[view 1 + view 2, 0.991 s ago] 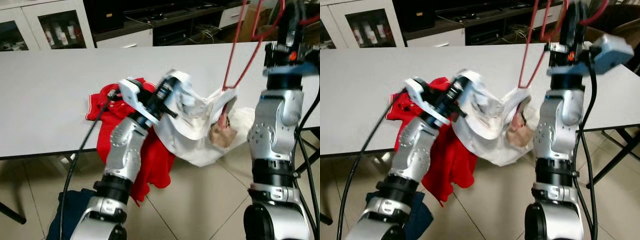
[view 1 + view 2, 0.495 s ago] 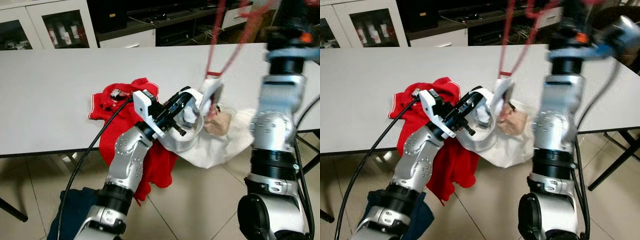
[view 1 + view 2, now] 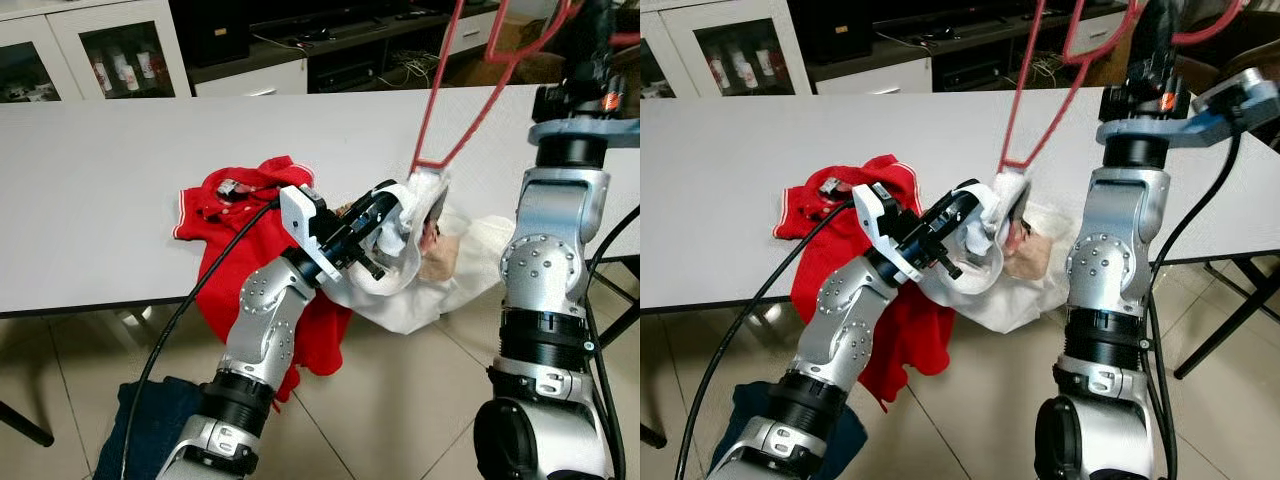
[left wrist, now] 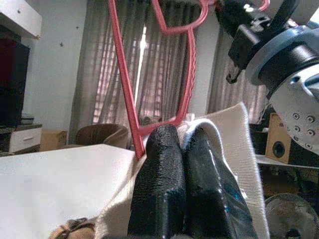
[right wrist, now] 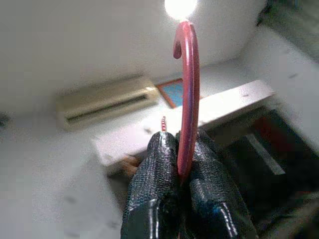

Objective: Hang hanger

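A Unitree G1 humanoid stands at the near edge of a grey table (image 3: 120,180). Its right gripper (image 5: 177,172), raised to the upper right of the head view, is clamped on the neck of a red hanger (image 3: 470,90), the hook rising between the two black fingers (image 5: 152,179) in the wrist view. The hanger's frame slants down toward the centre of the frame, where its lower corner sits inside the opening of a white garment (image 3: 420,270). The left gripper (image 4: 182,149), at centre frame, has its fingers pressed together over a fold of that white cloth just beside the hanger's corner. The rest of the white garment spills over the table's front edge at centre right. A red polo shirt (image 3: 235,215) lies left of it on the table, partly draped over the edge behind the left arm. A dark blue garment (image 3: 150,425) lies on the tiled floor at lower left. Glass-fronted white cabinets (image 3: 95,50) line the upper left.
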Motion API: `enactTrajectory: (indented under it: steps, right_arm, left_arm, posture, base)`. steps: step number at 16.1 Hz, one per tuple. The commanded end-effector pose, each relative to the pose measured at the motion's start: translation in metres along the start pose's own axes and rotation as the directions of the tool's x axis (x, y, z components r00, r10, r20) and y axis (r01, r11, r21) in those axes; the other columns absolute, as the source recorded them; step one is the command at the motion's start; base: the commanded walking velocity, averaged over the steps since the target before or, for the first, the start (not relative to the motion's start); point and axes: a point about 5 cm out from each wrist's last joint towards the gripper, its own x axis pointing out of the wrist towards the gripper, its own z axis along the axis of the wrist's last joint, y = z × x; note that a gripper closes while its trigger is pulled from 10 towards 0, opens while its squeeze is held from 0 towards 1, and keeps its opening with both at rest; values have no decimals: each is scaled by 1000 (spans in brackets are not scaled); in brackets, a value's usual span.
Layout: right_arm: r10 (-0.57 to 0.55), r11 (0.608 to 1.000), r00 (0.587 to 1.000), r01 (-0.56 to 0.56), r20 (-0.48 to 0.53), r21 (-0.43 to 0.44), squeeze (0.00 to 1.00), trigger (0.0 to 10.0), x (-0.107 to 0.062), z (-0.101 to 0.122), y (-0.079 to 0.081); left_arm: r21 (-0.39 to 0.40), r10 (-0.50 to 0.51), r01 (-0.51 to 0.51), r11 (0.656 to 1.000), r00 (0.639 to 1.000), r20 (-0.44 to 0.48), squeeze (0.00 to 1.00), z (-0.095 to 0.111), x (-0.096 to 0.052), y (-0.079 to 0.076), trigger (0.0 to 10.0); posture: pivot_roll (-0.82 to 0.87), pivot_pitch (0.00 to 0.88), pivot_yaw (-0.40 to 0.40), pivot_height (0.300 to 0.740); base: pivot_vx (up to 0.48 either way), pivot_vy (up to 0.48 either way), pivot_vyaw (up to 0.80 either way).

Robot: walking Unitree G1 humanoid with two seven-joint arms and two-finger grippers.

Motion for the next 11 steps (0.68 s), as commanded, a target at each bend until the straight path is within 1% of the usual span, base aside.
enactTrajectory:
  steps: [1,2,3,4,5,6,8,10,11]
  right_arm:
    - [-53,990,999,52,-4,-130,0,0,1,-1,-9]
    - [-111,972,994,105,-16,-210,0,0,-2,-4,-20]
    - [-129,970,991,123,-17,-211,0,0,-4,-5,-22]
    - [-104,979,994,99,-17,-176,0,0,-5,-5,-17]
    - [-86,983,996,83,-14,-161,0,0,-5,-5,-13]
    - [-55,988,998,54,-7,-147,0,0,-6,-6,-5]
    - [-27,989,1000,29,16,-144,0,0,-6,-7,4]
    - [39,981,999,-31,37,-191,0,0,-2,-4,18]
    - [50,979,998,-42,38,-200,0,0,-2,-4,20]
  left_arm:
    - [60,3,-4,998,1000,19,0,10,4,4,0]
    - [75,30,-30,997,1000,5,0,8,1,8,0]
    - [82,44,-43,996,999,-12,0,7,0,10,0]
    - [92,56,-52,994,998,-33,0,4,-1,11,0]
    - [95,64,-59,994,997,-44,0,3,-1,11,0]
    - [99,74,-68,993,996,-57,0,0,-1,10,0]
    - [76,58,-54,996,997,-46,0,-1,5,3,0]
    - [80,50,-46,996,997,-54,0,-2,11,-1,0]
    - [83,53,-48,995,997,-54,0,-1,12,-1,0]
  posture:
    - [25,3,14,740]
    - [26,4,14,740]
    - [29,4,13,740]
    - [31,5,12,740]
    - [31,5,12,740]
    - [31,5,12,740]
    - [31,6,14,740]
    - [27,2,17,740]
    - [27,2,17,740]
  base:
    - [0,0,0]
    - [0,0,0]
    - [0,0,0]
    - [0,0,0]
    - [0,0,0]
    - [0,0,0]
    - [0,0,0]
    - [0,0,0]
    - [0,0,0]
